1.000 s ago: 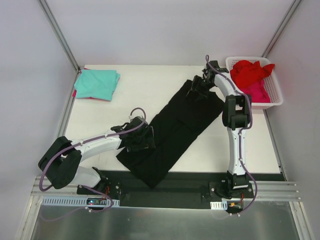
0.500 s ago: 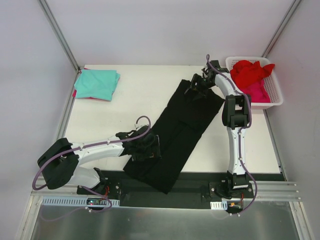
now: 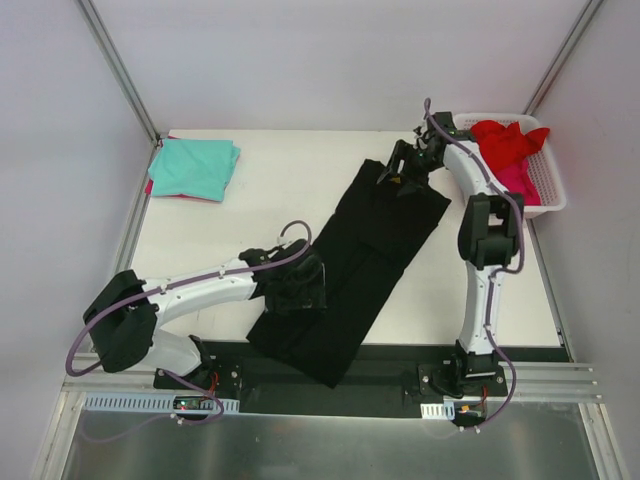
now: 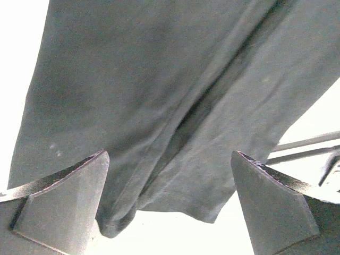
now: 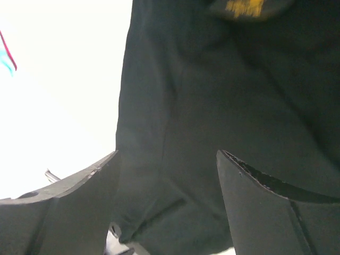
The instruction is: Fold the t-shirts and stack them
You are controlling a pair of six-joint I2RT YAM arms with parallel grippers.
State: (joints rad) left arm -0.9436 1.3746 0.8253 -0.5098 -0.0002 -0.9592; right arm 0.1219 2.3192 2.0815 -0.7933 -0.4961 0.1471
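**Black shirt dragged rightward; both jaws empty**

Moved since a second ago: the left arm (image 3: 200,288) reaches further right, and the near end of the long black cloth t-shirt (image 3: 350,265) has slid that way with it. The right arm (image 3: 487,232) has drawn back toward the basket corner, its jaws spread wider.

- Black t-shirt: folded into a long strip, lying diagonally on the white desk (image 3: 270,190) from the near edge up toward the far right.
- Left jaws: wide apart, low over the strip's left side, nothing between them.
- Right jaws: apart, over the strip's far end, gripping nothing. A small yellow mark (image 5: 241,6) shows on the cloth there, perhaps a neck label, but it is too blurred to say.
- Teal folded t-shirt (image 3: 193,165): far left corner, lying on a pink-red cloth (image 3: 150,187) of which only an edge shows.
- Crumpled red t-shirt (image 3: 505,140) and pink t-shirt (image 3: 517,185): inside the white slotted plastic basket (image 3: 535,209), far right corner.
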